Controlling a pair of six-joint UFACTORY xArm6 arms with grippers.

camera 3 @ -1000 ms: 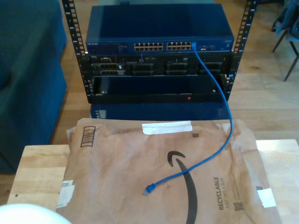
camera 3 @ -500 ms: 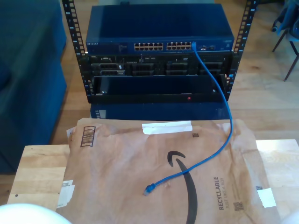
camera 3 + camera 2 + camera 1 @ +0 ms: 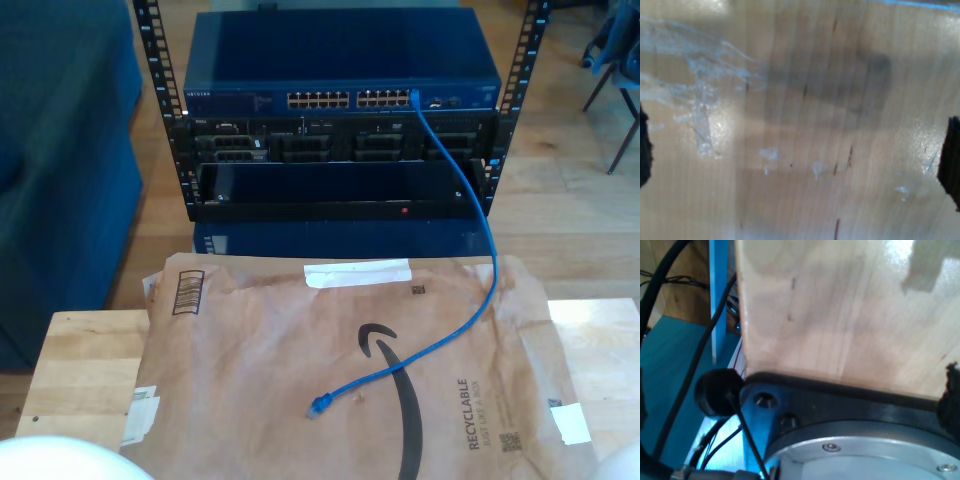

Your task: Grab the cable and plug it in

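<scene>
The bright blue cable runs from a port on the blue network switch down onto a brown paper mailer. Its free plug lies loose on the mailer, with nothing touching it. My second gripper hangs open over bare wood, its dark fingertips far apart with nothing between them. A single dark fingertip of my first gripper hangs above the wooden tabletop; its other finger is hidden.
The switch sits in a black rack behind the wooden table. White rounded arm parts sit at the exterior view's lower left and lower right corners. A black base with a metal flange and black wires lie near my first gripper.
A white arm part has come into the exterior view's lower right corner. The cable and its plug have not moved.
</scene>
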